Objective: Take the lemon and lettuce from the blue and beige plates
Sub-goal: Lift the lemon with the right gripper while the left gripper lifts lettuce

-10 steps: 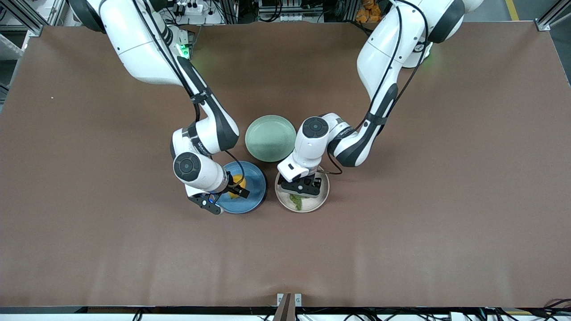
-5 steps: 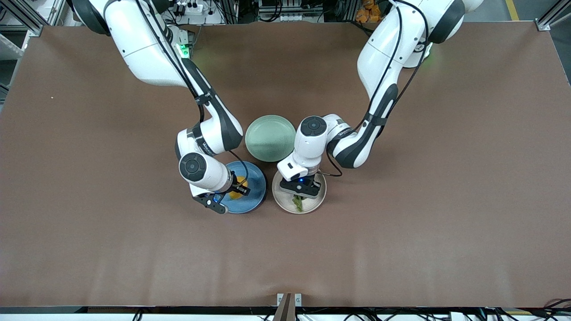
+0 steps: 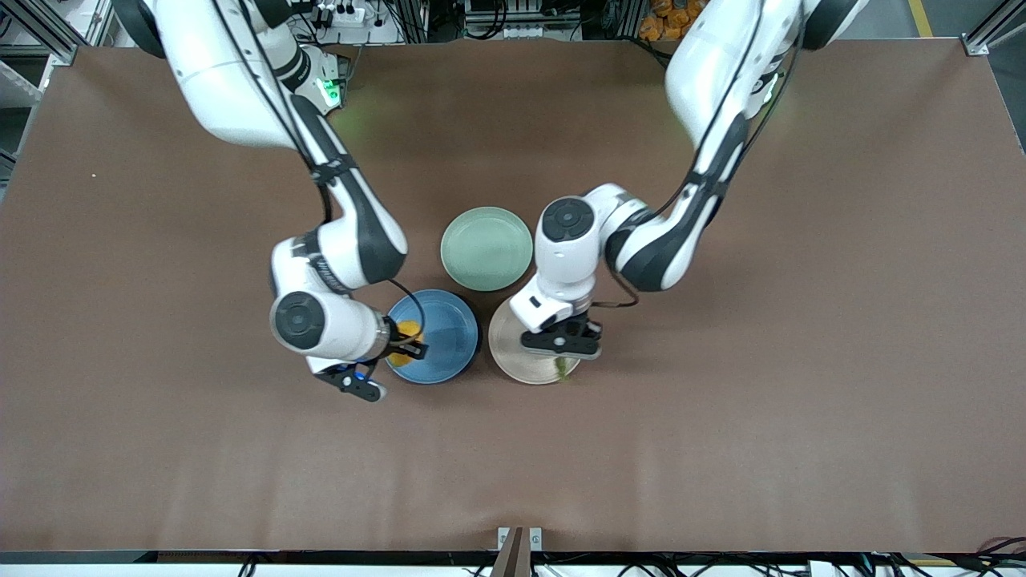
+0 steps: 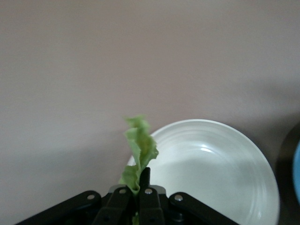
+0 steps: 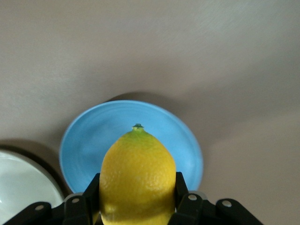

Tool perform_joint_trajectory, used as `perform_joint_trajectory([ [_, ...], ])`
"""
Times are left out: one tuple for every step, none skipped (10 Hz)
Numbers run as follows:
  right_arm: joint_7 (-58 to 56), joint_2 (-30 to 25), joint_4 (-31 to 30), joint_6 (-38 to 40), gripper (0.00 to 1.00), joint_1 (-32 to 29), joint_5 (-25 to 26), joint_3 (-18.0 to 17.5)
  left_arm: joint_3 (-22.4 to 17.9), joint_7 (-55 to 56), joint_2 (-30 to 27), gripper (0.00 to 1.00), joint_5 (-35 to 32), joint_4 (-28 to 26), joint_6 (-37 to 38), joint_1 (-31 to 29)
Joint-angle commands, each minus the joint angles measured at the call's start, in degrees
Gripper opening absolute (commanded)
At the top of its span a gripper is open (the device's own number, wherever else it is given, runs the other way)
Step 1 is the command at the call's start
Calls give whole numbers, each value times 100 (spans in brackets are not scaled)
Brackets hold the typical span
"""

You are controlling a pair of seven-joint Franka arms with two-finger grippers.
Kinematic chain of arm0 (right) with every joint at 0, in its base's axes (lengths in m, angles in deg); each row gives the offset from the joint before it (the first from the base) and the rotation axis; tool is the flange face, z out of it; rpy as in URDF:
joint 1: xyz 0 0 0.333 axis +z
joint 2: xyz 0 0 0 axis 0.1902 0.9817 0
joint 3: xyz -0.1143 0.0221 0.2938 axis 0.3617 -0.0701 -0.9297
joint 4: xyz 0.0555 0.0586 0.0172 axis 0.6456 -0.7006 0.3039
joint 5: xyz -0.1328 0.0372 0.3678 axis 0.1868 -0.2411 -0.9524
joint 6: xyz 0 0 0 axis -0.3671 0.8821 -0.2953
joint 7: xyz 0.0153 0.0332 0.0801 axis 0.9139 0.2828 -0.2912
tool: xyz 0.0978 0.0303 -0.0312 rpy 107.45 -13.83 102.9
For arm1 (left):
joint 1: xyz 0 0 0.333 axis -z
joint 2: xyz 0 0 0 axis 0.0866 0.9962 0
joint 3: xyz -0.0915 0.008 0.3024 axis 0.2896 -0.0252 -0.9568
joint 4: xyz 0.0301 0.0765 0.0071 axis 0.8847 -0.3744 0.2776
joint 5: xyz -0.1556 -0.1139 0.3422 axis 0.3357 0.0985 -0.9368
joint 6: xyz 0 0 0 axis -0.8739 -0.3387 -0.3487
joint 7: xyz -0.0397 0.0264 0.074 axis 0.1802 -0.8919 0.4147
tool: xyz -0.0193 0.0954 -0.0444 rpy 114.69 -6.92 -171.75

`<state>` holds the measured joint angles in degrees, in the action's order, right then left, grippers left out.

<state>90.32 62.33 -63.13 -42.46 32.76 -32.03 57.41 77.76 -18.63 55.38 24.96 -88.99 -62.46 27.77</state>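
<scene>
My right gripper (image 3: 405,340) is shut on the lemon (image 3: 406,332) and holds it in the air over the edge of the blue plate (image 3: 441,336) that lies toward the right arm's end. In the right wrist view the lemon (image 5: 137,178) fills the jaws above the blue plate (image 5: 86,140). My left gripper (image 3: 563,353) is shut on the lettuce (image 3: 563,368) and holds it over the rim of the beige plate (image 3: 513,353). In the left wrist view the green leaf (image 4: 138,152) sticks up from the closed jaws beside the bare plate (image 4: 220,173).
A pale mint-green plate (image 3: 486,248) lies farther from the front camera, between the two arms and close to both plates. Brown table surface (image 3: 721,401) stretches all around.
Both grippers have risen with their loads. The lemon has left the blue plate's middle and moved toward the right arm's end. The lettuce has left the beige plate, which now lies bare.
</scene>
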Motion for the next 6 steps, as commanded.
perform_joint_trajectory([
  [-1259,-545,-125,789,0,-578,-30,-24,88,-124,-875,0,507,-303,1006,-583],
  [-1760,-651,-142,1044,0,-815,153,-15,88,-394,-1130,0,500,-547,1306,-959],
  [-2217,-748,-230,1203,0,-1070,346,-15,106,-1032,-1315,0,552,-880,1309,-1406],
  [-2500,-845,-448,1213,0,-1212,601,-15,115,-1291,-1369,0,613,-1162,1292,-1802],
  [-2547,-863,-598,1205,0,-1317,829,-6,123,-1354,-1335,0,623,-1426,1135,-2050],
  [-2565,-863,-774,1135,0,-1466,980,-6,124,-1398,-1308,0,614,-1794,733,-2218],
])
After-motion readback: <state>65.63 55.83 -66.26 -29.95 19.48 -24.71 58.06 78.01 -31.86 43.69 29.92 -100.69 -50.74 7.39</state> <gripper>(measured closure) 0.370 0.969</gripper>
